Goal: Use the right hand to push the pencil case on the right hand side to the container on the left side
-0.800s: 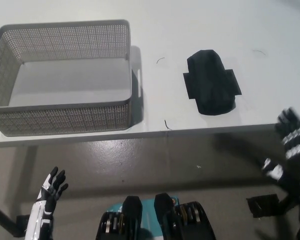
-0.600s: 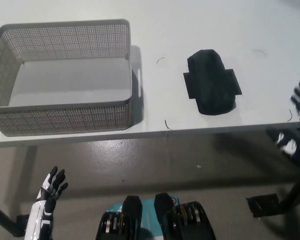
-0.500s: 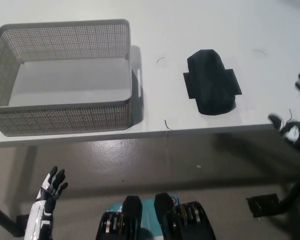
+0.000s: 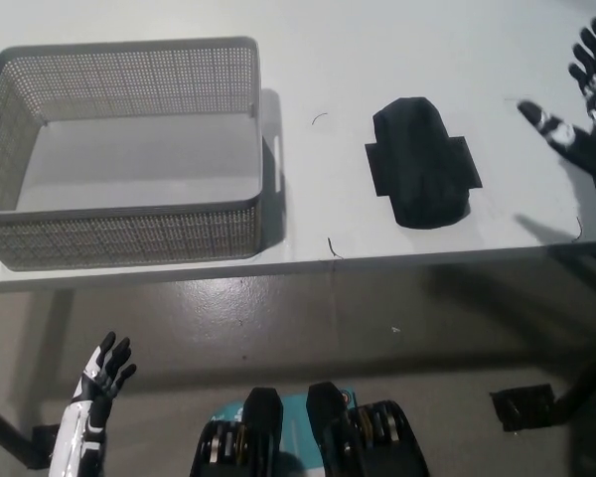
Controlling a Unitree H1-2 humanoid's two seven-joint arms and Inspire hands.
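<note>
One black pencil case [image 4: 421,164] lies on the table [image 4: 377,60], left of the wide-open, empty right hand [image 4: 584,99]. One grey basket [image 4: 129,234] sits farther left. The left hand [image 4: 99,383] hangs low, open.

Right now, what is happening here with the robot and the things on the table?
The robot's black right hand is raised over the right end of the white table, fingers spread, holding nothing. It does not touch the black pencil case, which lies flat near the table's front edge, apart from the grey mesh container on the left. The container looks empty. The white left hand rests open, low at the lower left, below the table.
</note>
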